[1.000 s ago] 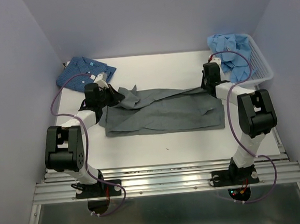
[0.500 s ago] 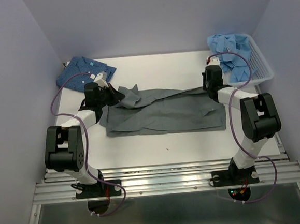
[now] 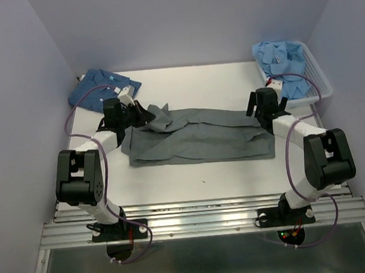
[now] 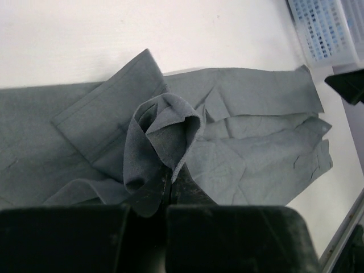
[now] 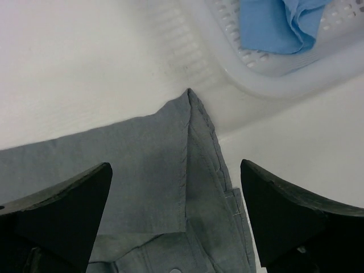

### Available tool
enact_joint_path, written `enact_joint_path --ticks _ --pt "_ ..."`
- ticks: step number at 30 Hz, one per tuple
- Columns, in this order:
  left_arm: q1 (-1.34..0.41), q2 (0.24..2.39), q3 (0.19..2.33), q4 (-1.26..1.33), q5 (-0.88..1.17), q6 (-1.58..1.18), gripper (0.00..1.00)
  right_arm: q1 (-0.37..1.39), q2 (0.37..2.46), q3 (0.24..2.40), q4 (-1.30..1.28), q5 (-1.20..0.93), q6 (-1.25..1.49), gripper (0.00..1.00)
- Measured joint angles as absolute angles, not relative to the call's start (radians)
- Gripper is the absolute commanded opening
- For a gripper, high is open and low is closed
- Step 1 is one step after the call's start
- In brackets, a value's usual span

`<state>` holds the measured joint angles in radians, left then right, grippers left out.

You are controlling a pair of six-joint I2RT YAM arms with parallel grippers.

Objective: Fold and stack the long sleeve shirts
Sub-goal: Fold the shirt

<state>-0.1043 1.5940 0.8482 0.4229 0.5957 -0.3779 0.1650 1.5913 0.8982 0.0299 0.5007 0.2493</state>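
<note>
With the left tool (image 4: 168,190) clenched on a fold of the plain dark grey cloth shirt (image 3: 201,135) and the right tool (image 5: 175,170) released, any pull could drag it askew.

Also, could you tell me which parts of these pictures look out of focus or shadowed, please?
Left wrist: the left gripper is a blurred black mass at the bottom edge, the dark grey cloth shirt it pinches is sharp. Right wrist: the open right gripper is soft-edged, the white slatted plastic basket hazy. Top external: even light, faint shadows on the white table, no glare.
</note>
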Motion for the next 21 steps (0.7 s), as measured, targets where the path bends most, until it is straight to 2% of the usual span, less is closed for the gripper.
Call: enact_joint_path --ticks 5,13,21 --pt "-0.155 1.623 0.947 0.356 0.666 -0.245 0.0 0.165 1.544 0.899 0.026 0.485 0.287 1.0" --pt "-0.339 1.723 1.172 0.143 0.735 0.065 0.0 0.165 1.535 0.894 0.001 0.453 0.295 1.0" --pt "-0.385 1.736 1.157 0.052 0.696 0.167 0.0 0.165 1.496 0.872 -0.009 0.422 0.295 1.0"
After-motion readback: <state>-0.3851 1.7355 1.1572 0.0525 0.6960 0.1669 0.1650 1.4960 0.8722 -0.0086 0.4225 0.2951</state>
